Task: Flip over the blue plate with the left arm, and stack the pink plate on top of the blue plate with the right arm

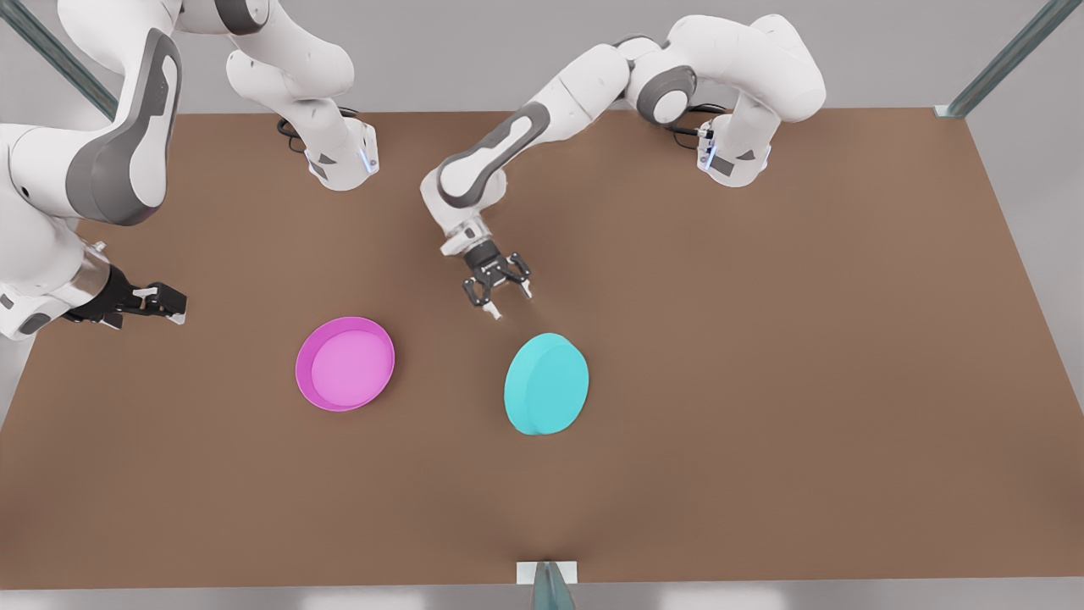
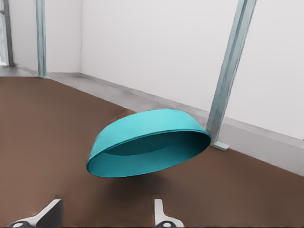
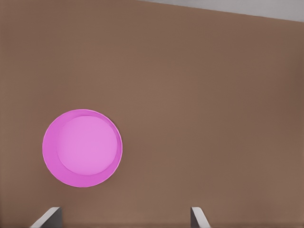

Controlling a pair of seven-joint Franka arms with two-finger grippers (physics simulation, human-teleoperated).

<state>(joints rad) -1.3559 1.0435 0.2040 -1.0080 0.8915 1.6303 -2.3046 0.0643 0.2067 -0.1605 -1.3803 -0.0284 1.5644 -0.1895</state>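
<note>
Nearest the front camera, on the brown table [image 1: 762, 424], the blue plate [image 1: 546, 383] is tipped, one edge down and its flat base turned up and outward; its hollow faces the left gripper [image 1: 500, 292], which hangs just behind it with fingers spread and nothing between them; beside the blue plate, toward the front view's left and apart from it, the pink plate [image 1: 345, 363] lies flat, open face up; farther left of the blue plate, the right gripper [image 1: 169, 303] waits with fingers parted, empty.
</note>
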